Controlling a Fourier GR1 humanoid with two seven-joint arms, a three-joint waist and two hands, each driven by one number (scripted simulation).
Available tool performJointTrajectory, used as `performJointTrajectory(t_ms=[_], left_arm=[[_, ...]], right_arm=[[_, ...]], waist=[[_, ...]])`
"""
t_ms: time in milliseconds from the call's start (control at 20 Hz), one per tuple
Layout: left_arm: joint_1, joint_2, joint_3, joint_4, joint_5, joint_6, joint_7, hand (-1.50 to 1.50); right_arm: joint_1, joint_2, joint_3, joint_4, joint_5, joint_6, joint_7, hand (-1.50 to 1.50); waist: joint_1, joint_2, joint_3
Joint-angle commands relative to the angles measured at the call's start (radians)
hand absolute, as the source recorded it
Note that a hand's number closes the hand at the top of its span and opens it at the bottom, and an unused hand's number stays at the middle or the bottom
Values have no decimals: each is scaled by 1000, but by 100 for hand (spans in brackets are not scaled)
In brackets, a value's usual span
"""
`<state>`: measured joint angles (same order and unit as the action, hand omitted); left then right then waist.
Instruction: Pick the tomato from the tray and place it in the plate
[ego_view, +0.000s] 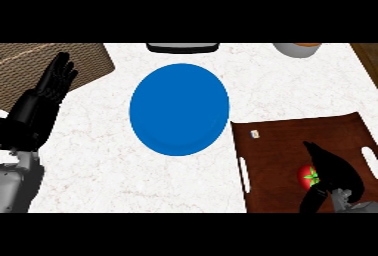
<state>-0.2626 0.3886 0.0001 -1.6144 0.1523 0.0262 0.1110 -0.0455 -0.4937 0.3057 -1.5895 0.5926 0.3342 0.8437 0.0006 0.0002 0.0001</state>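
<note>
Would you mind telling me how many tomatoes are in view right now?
1. The tomato sits on the brown tray at the lower right, partly covered by the right hand. That hand could hide something behind it.

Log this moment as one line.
stage: grasping | right hand: curling on tomato in tray | left hand: open, resting | plate: bare

The tomato (307, 176) is red with a green star-shaped stem cap facing up. It lies on the dark brown tray (280, 150), near the tray's middle, partly hidden, so its full outline is hard to judge. The tray fills the bench's near right corner. The blue plate (179, 109), round and bare, lies mid-bench, just left of the tray.
</note>
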Motion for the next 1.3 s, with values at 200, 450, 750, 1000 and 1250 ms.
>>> performJointTrajectory(t_ms=[200,450,750,1000,1250], left_arm=[[-13,2,61,60,3,-63,-42,0],[43,-47,30,-35,-21,-32,-12,0],[26,-32,60,18,-40,-7,-9,0],[53,-16,66,-3,-40,-20,-6,0],[17,-41,42,-8,-45,-15,11,0]], right_arm=[[-24,37,-22,145,128,-160,-214,150],[-12,6,-16,128,265,-278,-252,150],[229,130,46,-137,442,-375,167,150],[452,175,111,-380,642,-435,373,150],[525,314,324,-616,898,-383,437,150]], waist=[[-1,2,0],[2,-2,0],[-62,-17,-4],[-75,-21,-6],[-39,-11,-4]])
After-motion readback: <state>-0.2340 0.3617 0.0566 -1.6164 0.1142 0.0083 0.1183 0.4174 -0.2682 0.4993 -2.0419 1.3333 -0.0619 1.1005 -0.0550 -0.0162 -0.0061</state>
